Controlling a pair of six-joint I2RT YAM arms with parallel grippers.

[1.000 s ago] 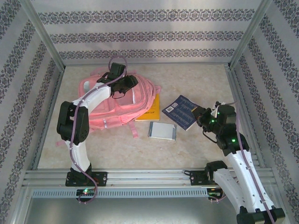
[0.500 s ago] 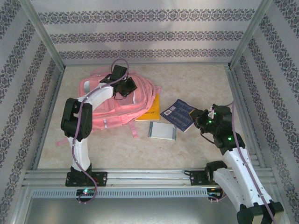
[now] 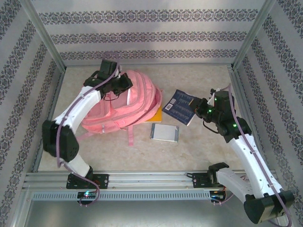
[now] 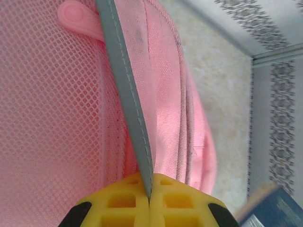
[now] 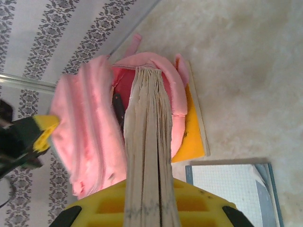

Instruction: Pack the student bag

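Note:
The student bag (image 3: 135, 101) is a large pink backpack at the back left of the table, its upper side pulled up. My left gripper (image 3: 122, 85) is shut on a grey trim strip (image 4: 128, 90) of the bag (image 4: 57, 104), the strip pinched between the yellow fingers (image 4: 184, 201). My right gripper (image 3: 199, 111) is shut on a blue book (image 3: 180, 105), held above the table right of the bag. In the right wrist view the book's page edges (image 5: 149, 137) point at the bag's bright pink opening (image 5: 124, 80).
A yellow book (image 3: 156, 115) lies half under the bag's right edge. A grey-white grid notebook (image 3: 164, 133) lies flat in front of it. Patterned walls and a metal frame enclose the table on three sides.
My left gripper has shut on the bag's grey strip and pulled that side up and back left. The right gripper has carried the blue book up and a little toward the bag.

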